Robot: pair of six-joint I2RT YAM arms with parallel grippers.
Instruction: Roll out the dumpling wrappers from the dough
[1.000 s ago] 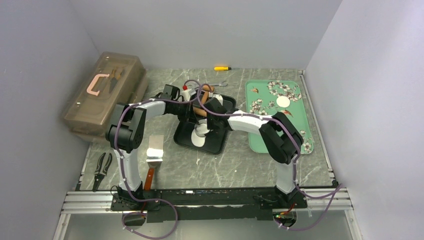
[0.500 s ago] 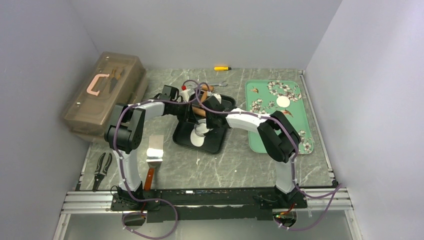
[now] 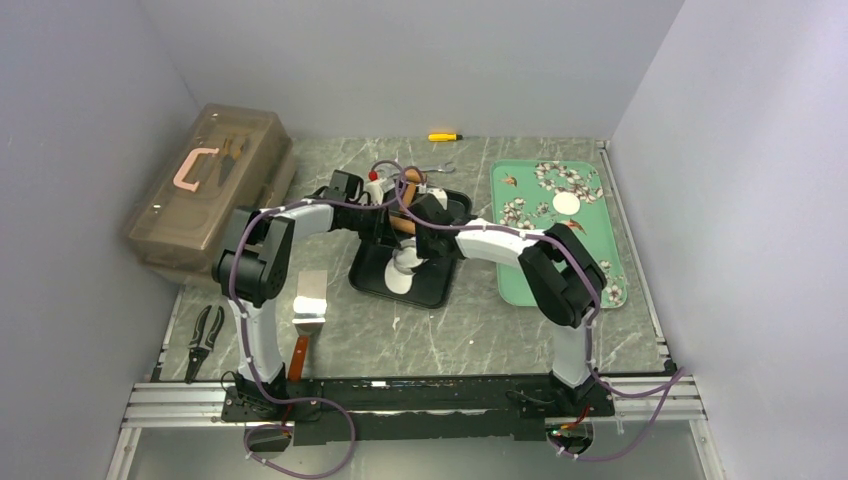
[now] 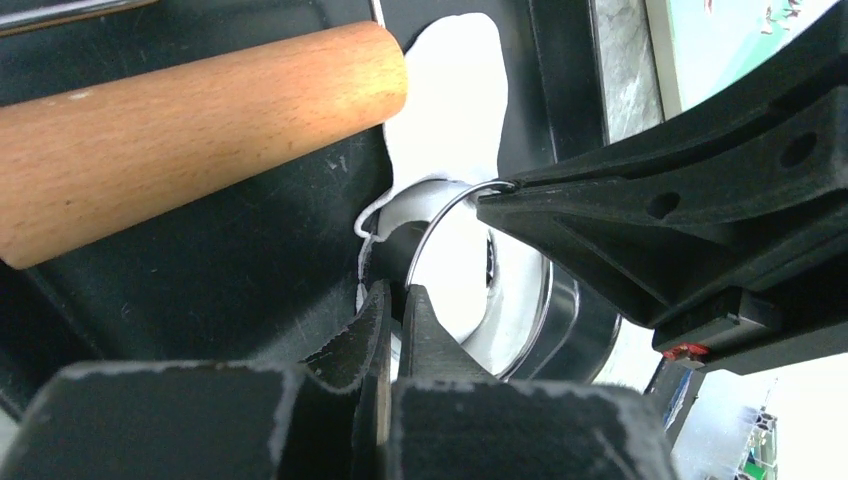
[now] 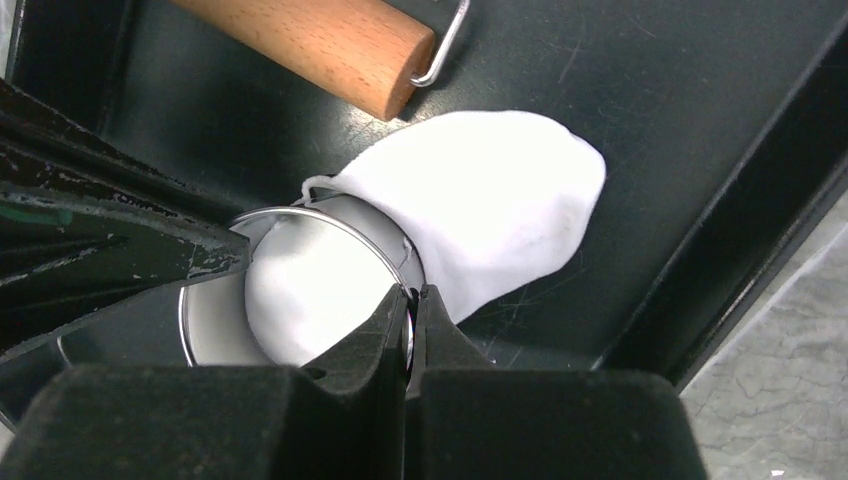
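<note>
The dough (image 3: 398, 281) lies rolled into a white sheet on the black tray (image 3: 440, 290). It also shows in the left wrist view (image 4: 450, 90) and the right wrist view (image 5: 500, 210). A shiny metal ring cutter (image 3: 403, 262) stands on the sheet with white dough inside it (image 5: 300, 300). My left gripper (image 4: 397, 292) is shut on the ring's rim (image 4: 560, 310) on one side. My right gripper (image 5: 410, 295) is shut on the rim on the opposite side. The wooden roller (image 4: 190, 120) lies beside them on the tray. One round dumpling wrapper (image 3: 566, 203) lies on the green tray (image 3: 530, 270).
A translucent brown toolbox (image 3: 210, 185) stands at the back left. A scraper with a wooden handle (image 3: 310, 300) and pliers (image 3: 205, 335) lie at the front left. A yellow screwdriver (image 3: 444, 136) and a wrench (image 3: 437, 168) lie behind the black tray.
Both arms have shifted only slightly over the black tray. Both grippers stay shut on the ring cutter over the dough sheet.
</note>
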